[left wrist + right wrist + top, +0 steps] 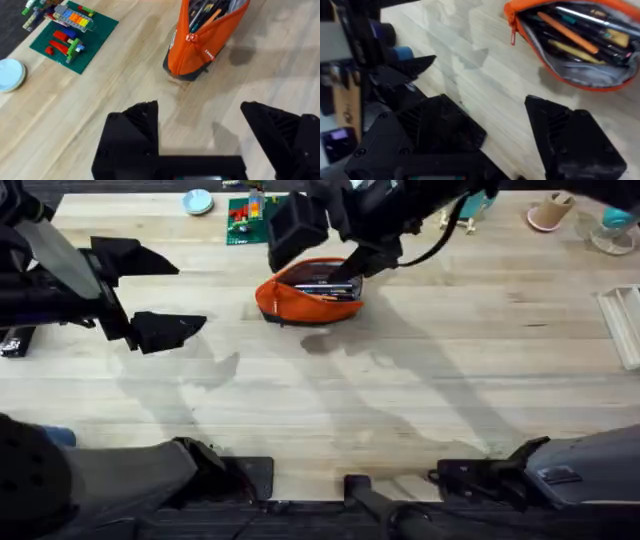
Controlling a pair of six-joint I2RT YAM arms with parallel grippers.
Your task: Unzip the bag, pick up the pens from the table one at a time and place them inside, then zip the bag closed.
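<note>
Bag (306,292): orange fabric pouch on the counter (420,400), standing on its dark bottom band with the mouth up. Zipper undone along the top; the mouth gapes, which leaves the inside open to loading from above. Located directly under and just beyond the right claw (345,280); well apart from the left claw (150,295), ahead of its fingertips across bare planks.

Pull tab (190,37): small orange tab hanging at the bag's near end, facing the left claw. Its position at the end stop fits a fully run-open zipper.

Pens: an orange one (567,32) and several dark ones lie lengthwise inside the bag, along with other items. Judged: both task pens are already in, since no pen lies loose on the counter near either claw.

Right claw (507,125): jaws spread, holding nothing, hanging over the bag's mouth. Judged: placed as for a release just made into the opening.

Left claw (200,130): jaws wide apart, empty, off the counter, pointed toward the bag's tab end. Judged: parked clear so the right arm has room, and well lined up to steady that end.

Remaining step, judged: zipping the bag shut.
</note>
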